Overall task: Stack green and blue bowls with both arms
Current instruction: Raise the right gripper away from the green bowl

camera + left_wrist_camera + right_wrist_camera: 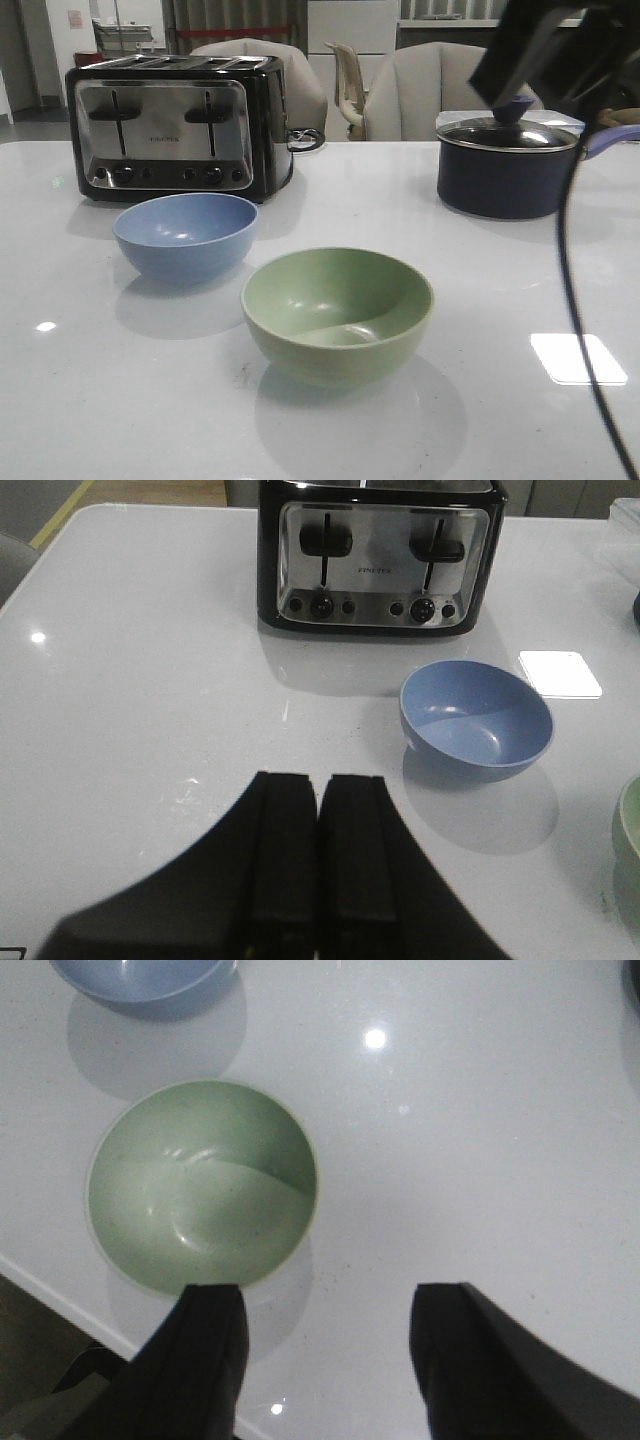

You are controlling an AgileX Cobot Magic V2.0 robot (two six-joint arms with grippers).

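Note:
The pale green bowl (pixel 338 312) sits upright and empty on the white table near the front middle. The periwinkle blue bowl (pixel 186 235) sits upright and empty behind it to the left, apart from it. My left gripper (pixel 319 780) is shut and empty, above the table to the left of the blue bowl (pixel 477 717). My right gripper (pixel 330 1295) is open and empty, held above the table beside the green bowl (pixel 202 1182). In the front view only part of the right arm (pixel 560 50) shows at the top right.
A black and silver toaster (pixel 175 125) stands at the back left behind the blue bowl. A dark navy saucepan with a lid (pixel 508 165) stands at the back right. A thin black cable (pixel 580 300) hangs down the right side. Chairs stand beyond the table.

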